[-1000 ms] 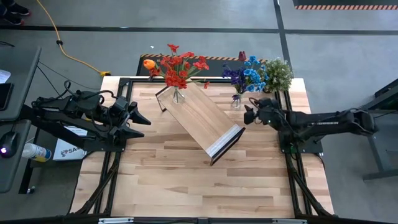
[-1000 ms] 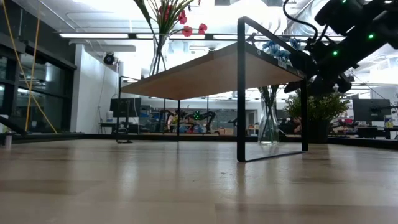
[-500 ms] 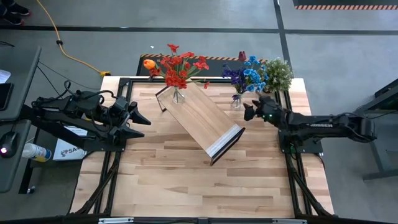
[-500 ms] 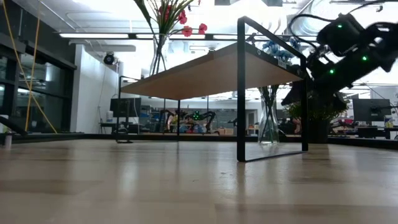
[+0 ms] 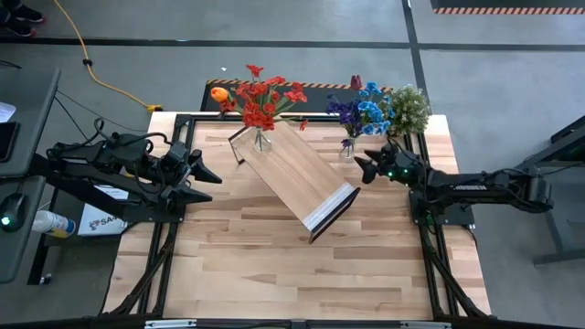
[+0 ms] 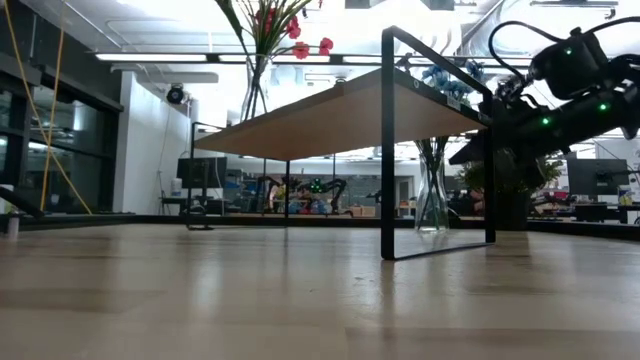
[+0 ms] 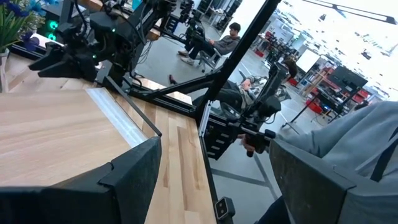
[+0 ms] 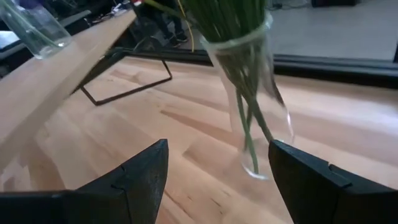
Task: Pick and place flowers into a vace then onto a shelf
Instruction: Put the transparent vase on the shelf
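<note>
The shelf (image 5: 297,174) stands slantwise mid-table on its dark frame legs (image 6: 387,150), white-edged end toward the near right. A glass vase of red flowers (image 5: 261,108) stands on its far end. Blue and purple flowers (image 5: 361,111) stand in a second glass vase (image 8: 255,118), whose base rests on the table at the far right. My right gripper (image 5: 358,171) is open just near-right of this vase, fingers level, the vase ahead of them and untouched. My left gripper (image 5: 212,185) waits open at the table's left.
A bushy pale-green potted plant (image 5: 409,108) stands in the far right corner, behind the blue-flower vase. The near half of the plank table (image 5: 302,265) is bare wood. Beyond the table, people sit in the room (image 7: 230,37).
My right gripper has come down toward the tabletop and levelled out beside the blue-flower vase, edging slightly toward the table's left. It has stayed open. The vases, flowers and shelf have not moved.
</note>
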`<state>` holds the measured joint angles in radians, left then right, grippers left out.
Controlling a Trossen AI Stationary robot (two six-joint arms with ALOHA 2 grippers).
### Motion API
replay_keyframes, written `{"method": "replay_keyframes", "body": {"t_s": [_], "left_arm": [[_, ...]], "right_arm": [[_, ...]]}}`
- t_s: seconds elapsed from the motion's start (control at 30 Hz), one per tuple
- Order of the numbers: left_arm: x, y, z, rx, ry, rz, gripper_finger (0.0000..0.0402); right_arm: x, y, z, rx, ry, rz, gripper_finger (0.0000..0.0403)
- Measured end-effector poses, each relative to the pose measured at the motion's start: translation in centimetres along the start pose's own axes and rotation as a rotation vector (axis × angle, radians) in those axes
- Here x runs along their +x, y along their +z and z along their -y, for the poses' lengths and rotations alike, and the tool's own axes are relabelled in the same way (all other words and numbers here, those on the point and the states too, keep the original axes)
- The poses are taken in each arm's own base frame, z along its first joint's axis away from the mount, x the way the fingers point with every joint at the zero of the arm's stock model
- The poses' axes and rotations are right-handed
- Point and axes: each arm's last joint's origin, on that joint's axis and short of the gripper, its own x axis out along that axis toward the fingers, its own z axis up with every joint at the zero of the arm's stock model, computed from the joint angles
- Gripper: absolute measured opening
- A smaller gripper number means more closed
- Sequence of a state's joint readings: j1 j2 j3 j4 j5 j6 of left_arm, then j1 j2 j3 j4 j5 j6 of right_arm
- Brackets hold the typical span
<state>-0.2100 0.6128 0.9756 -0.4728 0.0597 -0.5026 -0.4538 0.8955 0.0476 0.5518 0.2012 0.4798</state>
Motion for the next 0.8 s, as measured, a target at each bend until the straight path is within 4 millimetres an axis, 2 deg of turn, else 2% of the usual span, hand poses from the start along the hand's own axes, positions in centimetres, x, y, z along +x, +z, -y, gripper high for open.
{"method": "replay_keyframes", "body": {"t_s": [0.17, 0.8], "left_arm": [[0.01, -0.01, -0.01, 0.0, 0.0, 0.0, 0.0333], [-0.03, 0.0, 0.0, -0.001, -0.001, 0.001, 0.0333]], "right_arm": [[0.13, 0.51, -0.3, -0.038, 0.008, 0.016, 0.0266], [0.14, 0.51, -0.33, -0.058, 0.016, 0.01, 0.0266]]}}
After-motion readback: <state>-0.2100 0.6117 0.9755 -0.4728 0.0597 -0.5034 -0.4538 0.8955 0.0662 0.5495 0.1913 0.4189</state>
